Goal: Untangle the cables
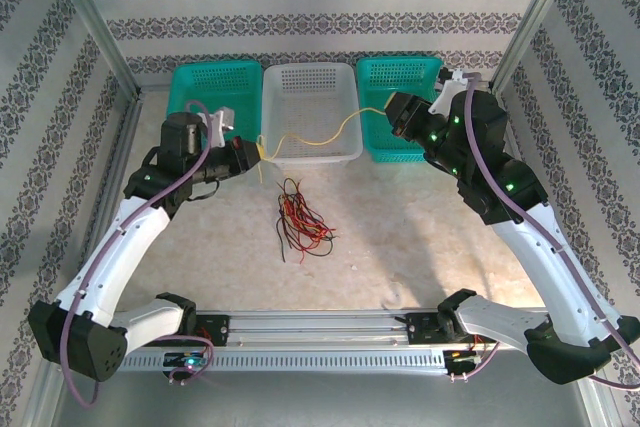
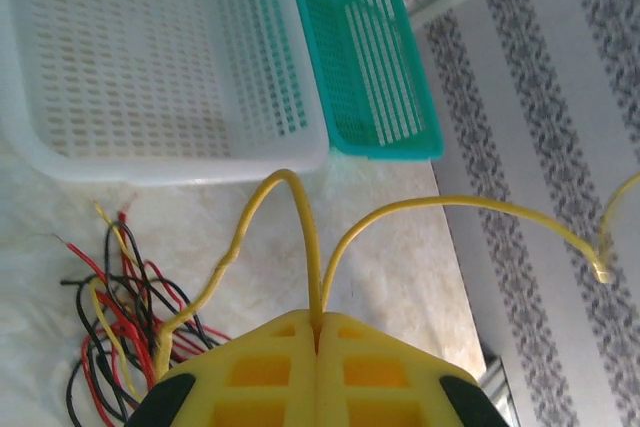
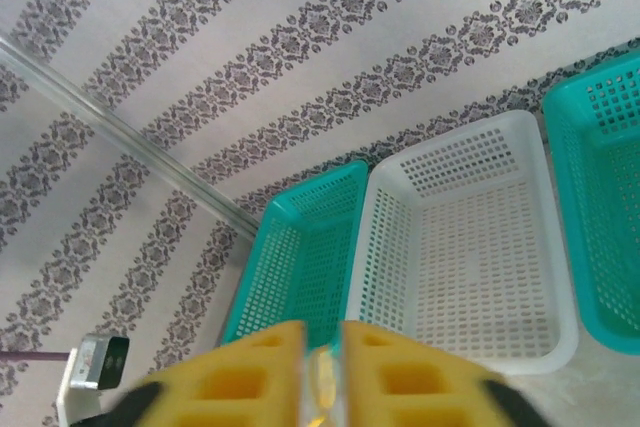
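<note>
Between clenched left gripper (image 2: 318, 337) pads, pinches a yellow cable (image 2: 312, 257) strung over the white basket (image 1: 330, 159) toward the slightly parted right gripper (image 3: 324, 347), hold unclear; risks whipping loose into the red-black tangle (image 1: 300, 219) on the table (image 1: 420, 237).

Left basket (image 1: 213, 87), middle basket (image 1: 310, 97) and right basket (image 1: 398, 77) stood side by side at the far edge of the table (image 1: 410, 237). A bundle of cables (image 1: 300, 219) lay before the middle basket; one cable (image 1: 320, 140) ran over that basket, from the left gripper (image 1: 258, 152) toward the right gripper (image 1: 392, 112)
</note>
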